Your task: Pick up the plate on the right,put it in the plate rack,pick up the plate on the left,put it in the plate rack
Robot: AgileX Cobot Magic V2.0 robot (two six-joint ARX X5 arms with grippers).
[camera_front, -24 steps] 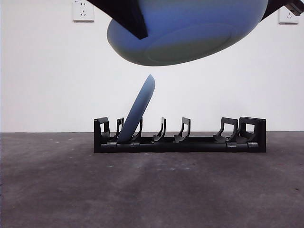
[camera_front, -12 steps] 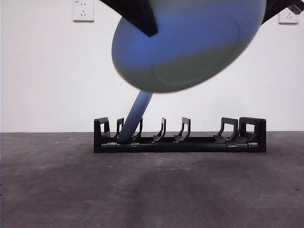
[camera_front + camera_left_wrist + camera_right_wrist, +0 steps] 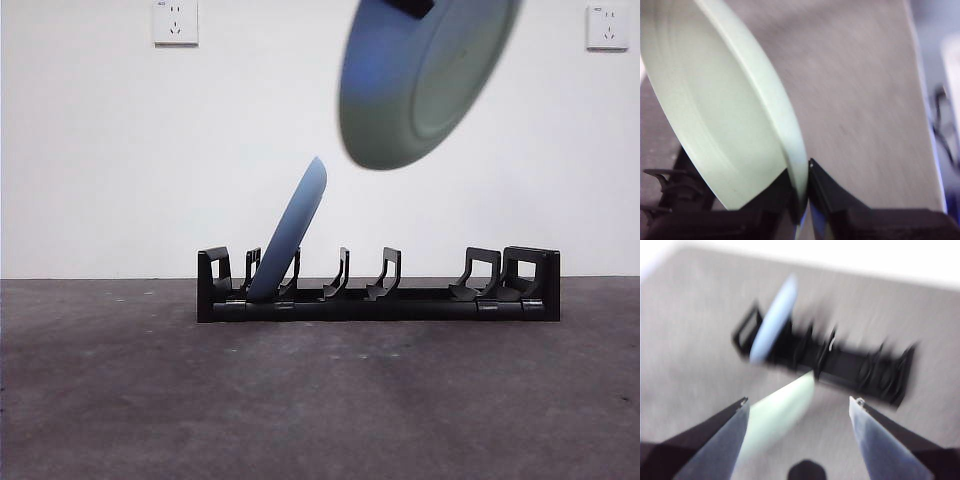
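The left gripper (image 3: 806, 172) is clamped on the rim of a round pale blue-green plate (image 3: 425, 80), which hangs tilted high above the long black pronged plastic plate rack (image 3: 378, 287), with open air between. A second blue plate (image 3: 290, 235) leans in the rack's left slots. The right gripper (image 3: 799, 402), blurred in its wrist view, is spread wide and seems to hold nothing.

Left end effector (image 3: 802, 187) is clamped tight, raised high, while right end effector (image 3: 799, 402) hangs with jaws spread wide.
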